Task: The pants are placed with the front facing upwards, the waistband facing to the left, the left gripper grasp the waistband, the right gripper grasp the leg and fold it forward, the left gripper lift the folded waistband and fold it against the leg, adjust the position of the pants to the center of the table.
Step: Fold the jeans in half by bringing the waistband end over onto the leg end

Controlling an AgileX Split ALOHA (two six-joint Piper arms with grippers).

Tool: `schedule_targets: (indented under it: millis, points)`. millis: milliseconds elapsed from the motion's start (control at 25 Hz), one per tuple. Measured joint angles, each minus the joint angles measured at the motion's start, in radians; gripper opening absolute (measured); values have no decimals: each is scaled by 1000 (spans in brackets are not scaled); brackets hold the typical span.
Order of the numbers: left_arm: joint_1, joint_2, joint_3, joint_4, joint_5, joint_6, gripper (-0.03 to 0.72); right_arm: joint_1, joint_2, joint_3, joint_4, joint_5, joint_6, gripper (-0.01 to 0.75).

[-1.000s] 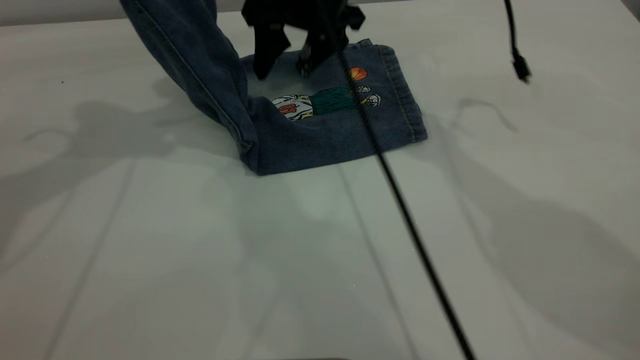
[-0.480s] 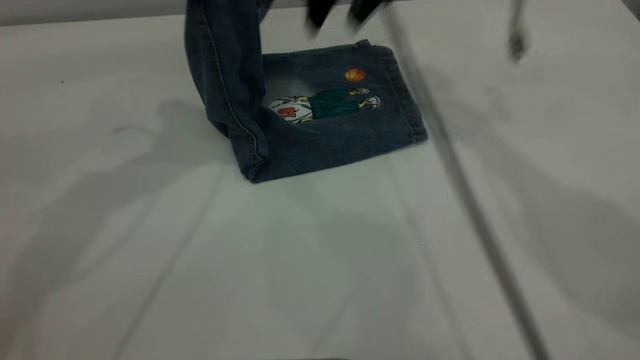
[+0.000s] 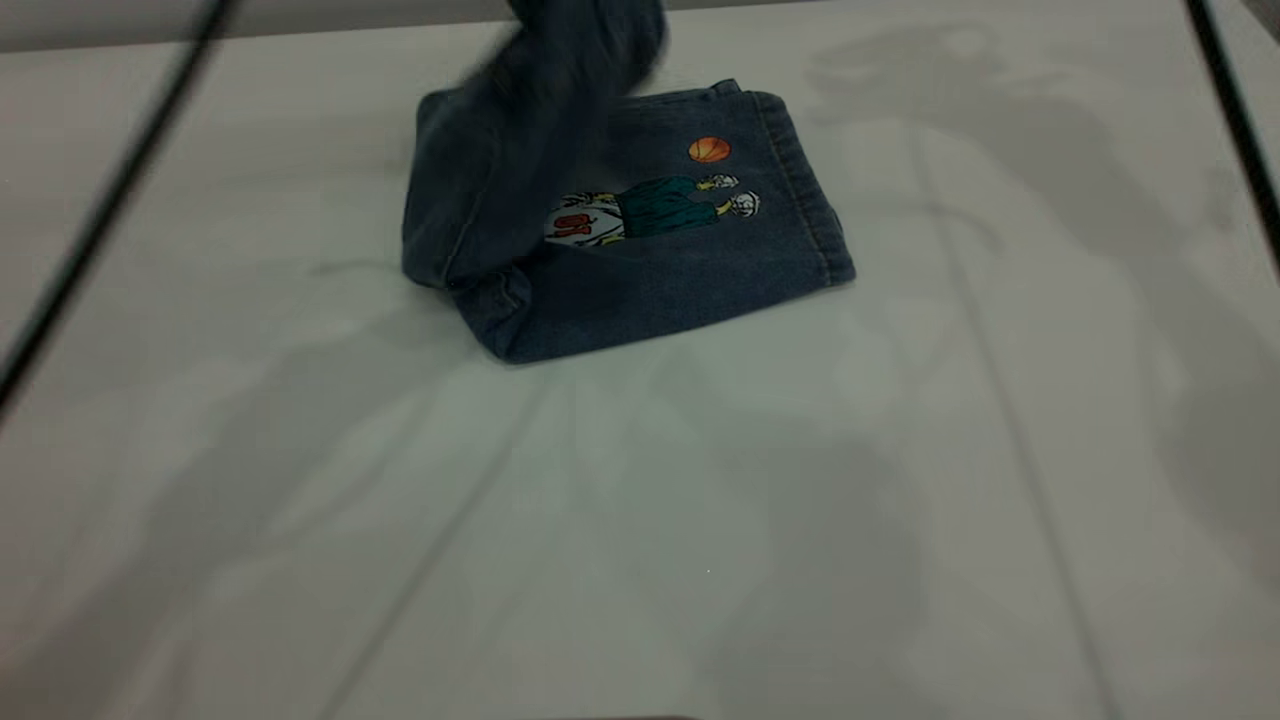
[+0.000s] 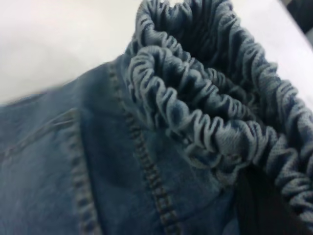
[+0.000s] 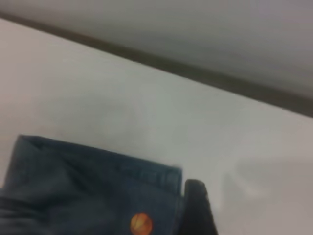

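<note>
The blue denim pants lie folded on the white table, a cartoon figure and an orange ball printed on the leg. Their upper part is raised off the table and hangs, blurred, over the folded leg. The ruched waistband fills the left wrist view, and a dark finger of my left gripper is shut on it from below. One black finger of my right gripper shows beside the leg hem, apart from the cloth, with bare table next to it. Neither gripper shows in the exterior view.
A black cable slants across the table's left side and another runs down the right edge. The table's far edge passes behind the pants. Bare tabletop stretches in front of the pants.
The lifted waistband end has swung from the left to above the folded leg. The right gripper, open over the leg a second ago, has risen out of the exterior view. The cables shifted.
</note>
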Motion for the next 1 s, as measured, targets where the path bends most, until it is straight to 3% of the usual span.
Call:
schedule_targets:
  millis: [360, 480, 840, 1000]
  points:
    - [-65, 252, -180, -85, 1, 2, 109, 0, -11, -7, 47, 6, -3, 462]
    - [-72, 284, -196, -82, 9, 38, 154, 0, -11, -7, 47, 6, -12, 462]
    - [-72, 227, -198, -81, -13, 228, 629, 1, -71, 2, 46, 11, -19, 462]
    - [-72, 151, -198, -36, -88, 234, 656, 1, -147, 65, 51, 13, -21, 458]
